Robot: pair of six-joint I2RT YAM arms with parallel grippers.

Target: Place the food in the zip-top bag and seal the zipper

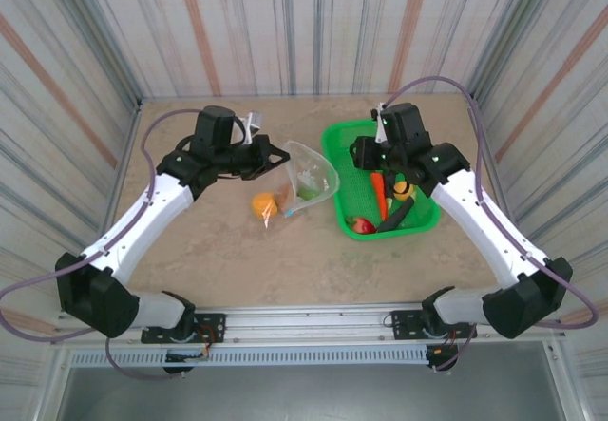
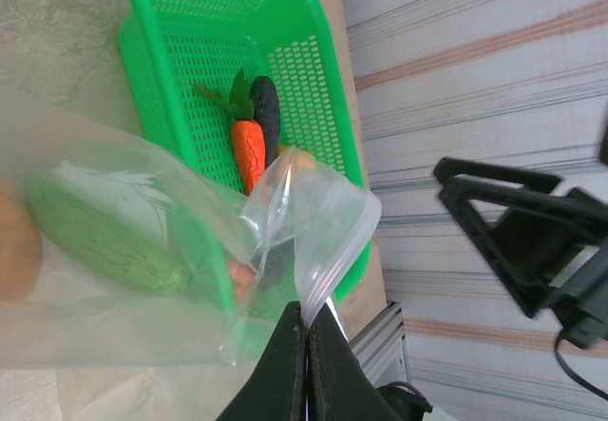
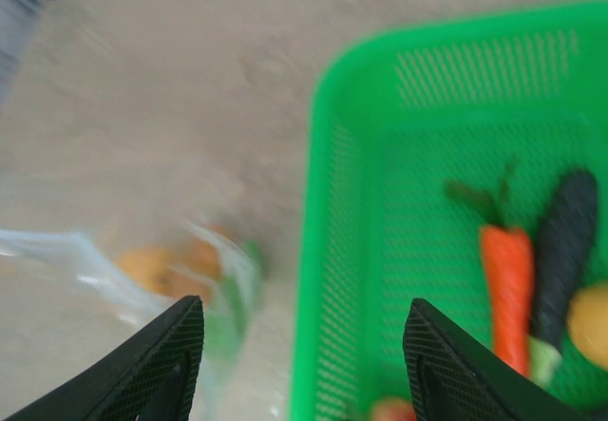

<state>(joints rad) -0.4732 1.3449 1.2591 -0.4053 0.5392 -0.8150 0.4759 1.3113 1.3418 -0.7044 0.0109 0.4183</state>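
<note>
The clear zip-top bag stands open on the table, left of the green basket. My left gripper is shut on the zipper at the mouth edge, holding it up. A green cucumber lies inside the bag. An orange and a brown potato sit inside the bag too. My right gripper is open and holds nothing. It hangs over the left rim of the basket. In the basket lie a carrot, a dark eggplant, a yellow fruit and a red fruit.
The green mesh basket stands right of centre, close to the bag. Striped walls close in the table at the back and both sides. Bare tabletop stretches toward the near edge.
</note>
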